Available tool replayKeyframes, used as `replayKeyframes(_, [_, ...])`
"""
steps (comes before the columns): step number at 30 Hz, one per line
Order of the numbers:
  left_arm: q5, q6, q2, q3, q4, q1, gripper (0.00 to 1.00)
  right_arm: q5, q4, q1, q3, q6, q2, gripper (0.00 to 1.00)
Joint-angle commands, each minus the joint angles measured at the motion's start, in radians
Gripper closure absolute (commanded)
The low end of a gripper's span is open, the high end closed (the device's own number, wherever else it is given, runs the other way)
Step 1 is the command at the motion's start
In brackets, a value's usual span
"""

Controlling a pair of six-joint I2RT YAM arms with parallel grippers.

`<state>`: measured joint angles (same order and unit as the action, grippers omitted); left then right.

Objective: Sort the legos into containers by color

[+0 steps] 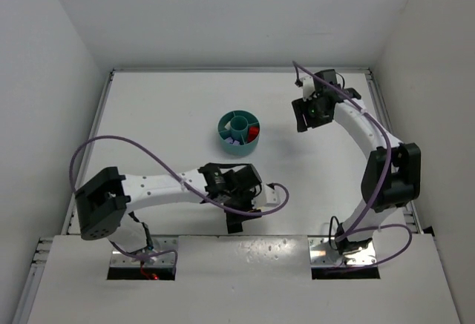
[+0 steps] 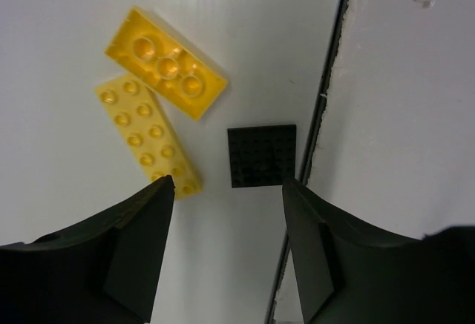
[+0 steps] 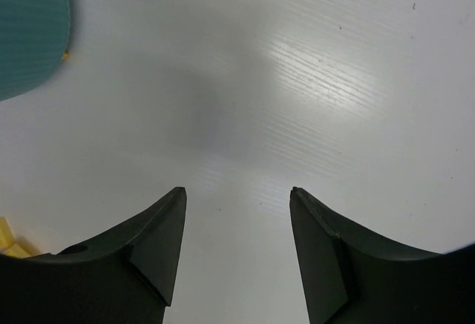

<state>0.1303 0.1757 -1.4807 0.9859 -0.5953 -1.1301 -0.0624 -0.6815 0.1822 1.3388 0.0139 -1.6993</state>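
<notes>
White bench (image 2: pixel 245 12) fills the left wrist view, and on it lie the two pieces I care about. The studs-up yellow lego (image 2: pixel 148 133) is ahead of the gap and off to its left. Its long axis runs on a steep diagonal from upper left to lower right, and its near end sits just beside the tip of the left-hand finger. The upturned yellow lego (image 2: pixel 165 63) lies farther out with its hollow underside showing, on a shallower diagonal. Its lower edge is so close to the first piece's far corner that I cannot tell whether they touch. A black square plate (image 2: pixel 261 156) sits ahead of the gap toward its right side, hard against a dark seam (image 2: pixel 326 94) in the bench. The left fingers (image 2: pixel 141 242) are spread wide and hold nothing. As I judge it, the studs-up piece is the nearer pick, but the gap has to shift left and the wrist has to turn a little so the fingers close across its narrow width rather than along that diagonal. The teal dish (image 1: pixel 239 133) stands farther up the bench beyond the left arm, apart from these pieces, with red showing in its right-hand section. The right fingers (image 3: pixel 148 257) are also spread and empty, over bare bench with the dish wall at the upper left of their view. From above they sit off to the dish's right, well apart from the yellow pieces, so this pick belongs to the left arm.
</notes>
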Motion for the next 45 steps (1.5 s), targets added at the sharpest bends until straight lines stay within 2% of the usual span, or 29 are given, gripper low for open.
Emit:
replayKeyframes(1, [-0.04, -0.067, -0.038, 0.048, -0.09, -0.043, 0.35, -0.031, 0.005, -0.024, -0.001, -0.023, 0.05, 0.41])
replayKeyframes(5, [-0.04, -0.076, -0.079, 0.048, -0.09, -0.066, 0.4, -0.042, -0.004, -0.046, -0.001, -0.023, 0.05, 0.41])
replayKeyframes(11, [-0.073, -0.085, -0.108, 0.017, -0.061, -0.088, 0.38, -0.085, -0.013, -0.067, -0.001, -0.032, 0.05, 0.41])
replayKeyframes(18, [-0.184, -0.104, -0.156, 0.008, -0.015, -0.088, 0.38, -0.094, -0.013, -0.076, -0.001, -0.032, 0.05, 0.41])
replayKeyframes(33, [-0.253, -0.091, -0.256, -0.023, 0.057, -0.088, 0.4, -0.113, -0.004, -0.086, -0.03, -0.032, 0.059, 0.41])
replayKeyframes(39, [-0.304, -0.073, -0.265, -0.044, 0.107, -0.039, 0.4, -0.113, 0.005, -0.086, -0.041, -0.023, 0.059, 0.41])
replayKeyframes(45, [-0.328, -0.008, -0.305, 0.013, 0.161, 0.102, 0.4, -0.122, 0.014, -0.086, -0.05, -0.023, 0.059, 0.41])
